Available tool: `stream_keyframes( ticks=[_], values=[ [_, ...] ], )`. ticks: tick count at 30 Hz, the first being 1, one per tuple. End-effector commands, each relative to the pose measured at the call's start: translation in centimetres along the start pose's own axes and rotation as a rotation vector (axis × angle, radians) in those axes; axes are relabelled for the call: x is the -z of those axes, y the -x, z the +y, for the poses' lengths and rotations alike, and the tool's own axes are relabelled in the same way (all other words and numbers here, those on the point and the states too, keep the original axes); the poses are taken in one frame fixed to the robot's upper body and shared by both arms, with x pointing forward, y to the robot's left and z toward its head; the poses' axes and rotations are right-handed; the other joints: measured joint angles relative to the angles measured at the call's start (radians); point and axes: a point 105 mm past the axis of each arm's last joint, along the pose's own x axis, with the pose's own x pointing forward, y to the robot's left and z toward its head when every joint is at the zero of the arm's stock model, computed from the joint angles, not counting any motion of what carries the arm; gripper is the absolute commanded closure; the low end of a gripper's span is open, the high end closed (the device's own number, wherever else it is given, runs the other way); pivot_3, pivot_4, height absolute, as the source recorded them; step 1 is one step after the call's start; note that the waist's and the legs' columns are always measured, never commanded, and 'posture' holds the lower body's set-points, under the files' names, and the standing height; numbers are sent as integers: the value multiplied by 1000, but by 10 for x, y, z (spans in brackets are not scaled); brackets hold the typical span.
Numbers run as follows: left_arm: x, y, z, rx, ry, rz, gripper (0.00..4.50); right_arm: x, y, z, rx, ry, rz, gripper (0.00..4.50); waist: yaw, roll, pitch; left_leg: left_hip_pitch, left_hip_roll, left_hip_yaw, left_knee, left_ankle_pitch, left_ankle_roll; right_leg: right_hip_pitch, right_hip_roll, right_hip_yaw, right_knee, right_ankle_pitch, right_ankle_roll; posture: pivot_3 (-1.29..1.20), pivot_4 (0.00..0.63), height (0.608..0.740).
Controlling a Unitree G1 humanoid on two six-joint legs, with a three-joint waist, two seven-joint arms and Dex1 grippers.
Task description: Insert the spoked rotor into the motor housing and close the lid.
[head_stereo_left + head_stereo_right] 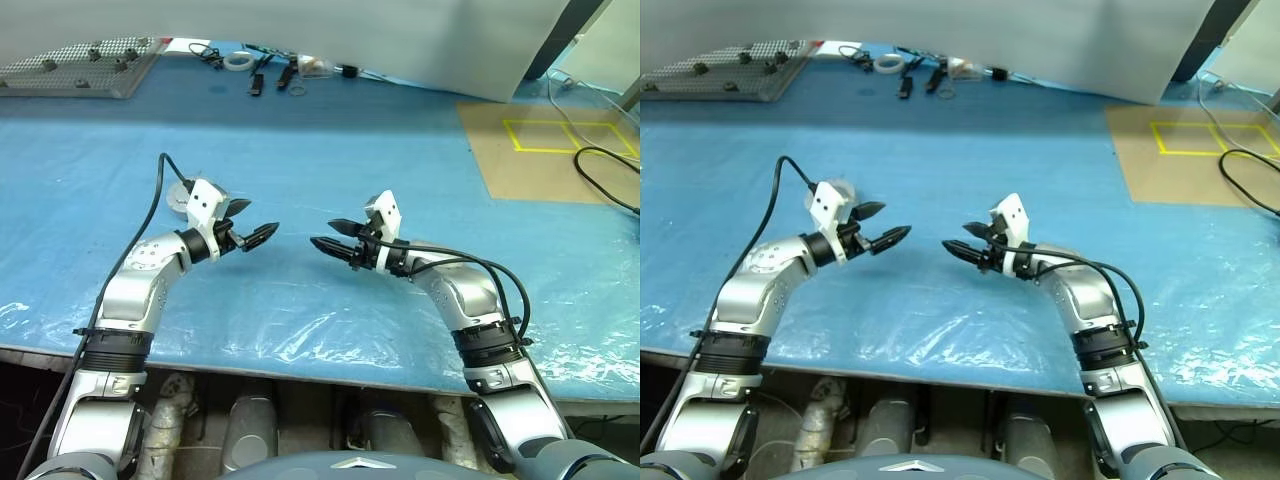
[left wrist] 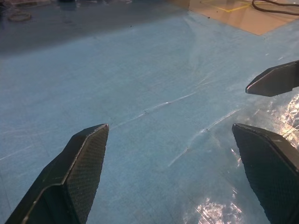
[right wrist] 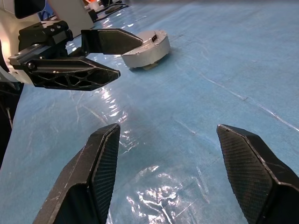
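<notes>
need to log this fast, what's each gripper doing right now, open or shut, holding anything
left gripper: open, holding nothing, above the blue table cover.
right gripper: open, holding nothing, facing the left gripper.

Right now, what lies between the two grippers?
Nothing: only bare blue cover lies between the left gripper and the right gripper. Both eye views show this gap, and both grippers are open and hold nothing.

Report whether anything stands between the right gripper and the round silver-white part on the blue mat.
Yes. The left gripper, open and empty, sits on the line from the right gripper to the round silver-white part; in the right wrist view its fingers cross in front of the part. Otherwise only bare blue mat lies between.
</notes>
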Motion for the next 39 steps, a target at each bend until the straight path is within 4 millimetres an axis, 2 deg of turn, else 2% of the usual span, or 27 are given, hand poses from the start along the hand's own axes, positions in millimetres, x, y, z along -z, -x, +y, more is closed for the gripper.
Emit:
stream_keyframes(
  ticks=[1,39],
  values=[
    [-13,2,3,-8,-31,-44,25,-10,1,5,-10,26,-35,1062,0,0,0,0,0,0,0,0,0,0,0,0,0,0,0,0,150,740],
    [-14,-3,-4,18,-13,-62,25,-4,5,4,-7,17,-14,1062,0,0,0,0,0,0,0,0,0,0,0,0,0,0,0,0,150,740]
  ],
)
